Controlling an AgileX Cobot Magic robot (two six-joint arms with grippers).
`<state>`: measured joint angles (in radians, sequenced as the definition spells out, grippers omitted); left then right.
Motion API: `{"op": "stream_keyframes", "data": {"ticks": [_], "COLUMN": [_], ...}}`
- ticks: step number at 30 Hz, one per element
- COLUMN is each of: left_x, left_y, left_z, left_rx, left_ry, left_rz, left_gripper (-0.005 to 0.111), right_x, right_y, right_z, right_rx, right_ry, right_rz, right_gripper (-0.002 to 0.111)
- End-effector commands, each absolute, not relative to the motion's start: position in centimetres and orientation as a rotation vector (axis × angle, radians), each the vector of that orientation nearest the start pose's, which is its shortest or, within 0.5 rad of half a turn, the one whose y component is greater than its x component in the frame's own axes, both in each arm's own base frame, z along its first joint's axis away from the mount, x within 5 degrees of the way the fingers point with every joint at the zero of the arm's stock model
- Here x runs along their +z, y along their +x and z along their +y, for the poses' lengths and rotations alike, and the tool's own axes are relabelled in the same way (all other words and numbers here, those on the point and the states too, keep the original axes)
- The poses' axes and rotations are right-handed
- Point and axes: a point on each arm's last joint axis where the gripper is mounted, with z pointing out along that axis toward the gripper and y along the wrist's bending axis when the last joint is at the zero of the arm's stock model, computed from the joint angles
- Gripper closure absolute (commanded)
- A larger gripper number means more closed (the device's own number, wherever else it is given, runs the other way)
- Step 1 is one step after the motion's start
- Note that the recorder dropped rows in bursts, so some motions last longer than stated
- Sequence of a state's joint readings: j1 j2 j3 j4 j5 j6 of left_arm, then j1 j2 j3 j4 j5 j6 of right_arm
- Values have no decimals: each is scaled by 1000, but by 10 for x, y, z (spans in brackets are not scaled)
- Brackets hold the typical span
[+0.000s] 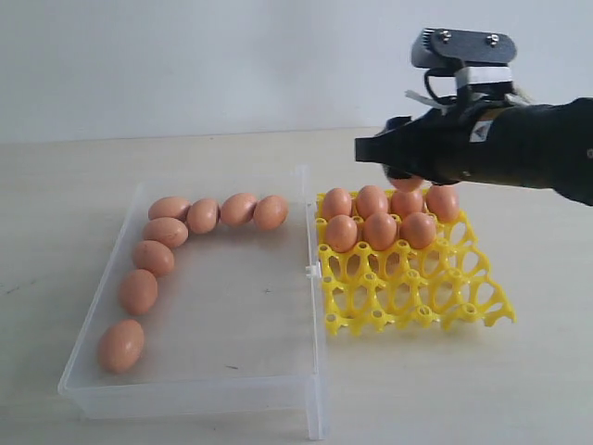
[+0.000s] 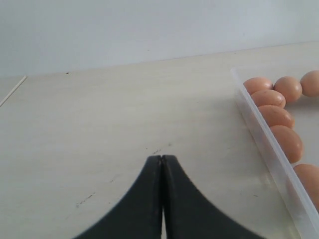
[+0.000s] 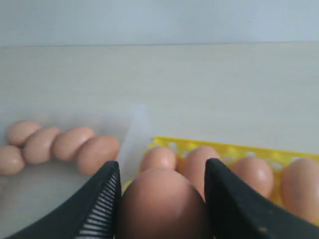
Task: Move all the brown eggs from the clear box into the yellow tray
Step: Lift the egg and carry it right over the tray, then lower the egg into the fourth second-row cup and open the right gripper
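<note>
Several brown eggs (image 1: pixel 167 232) lie along the back and left walls of the clear box (image 1: pixel 241 306). Beside it on the right is the yellow tray (image 1: pixel 408 287), where several more eggs (image 1: pixel 380 230) fill the back row and all but the right end of the second row. My right gripper (image 1: pixel 389 158) hangs over the tray's back left part, shut on one brown egg (image 3: pixel 162 204) that fills the gap between its fingers (image 3: pixel 102 199). My left gripper (image 2: pixel 162 158) is shut and empty over bare table, just outside the box wall (image 2: pixel 259 129); it does not show in the exterior view.
The tray's front rows (image 1: pixel 417 301) are bare lattice cups with pointed posts. A small clasp (image 1: pixel 313 271) sits on the box wall facing the tray. A pale wooden table (image 1: pixel 463 389) carries everything, with a white wall behind.
</note>
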<state>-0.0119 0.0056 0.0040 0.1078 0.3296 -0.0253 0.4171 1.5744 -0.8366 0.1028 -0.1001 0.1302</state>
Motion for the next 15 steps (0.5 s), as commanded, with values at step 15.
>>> {"op": "stream_keyframes", "data": {"ticks": [15], "left_x": [185], "left_y": [54], "left_z": [2], "left_rx": [72], "left_ry": [49], "left_rz": [1798], "left_gripper": [107], "right_x": [147], "right_y": [342], "right_z": [74], "right_rx": [208], "right_ry": [-13], "right_rz": [2233], "right_gripper": [108]}}
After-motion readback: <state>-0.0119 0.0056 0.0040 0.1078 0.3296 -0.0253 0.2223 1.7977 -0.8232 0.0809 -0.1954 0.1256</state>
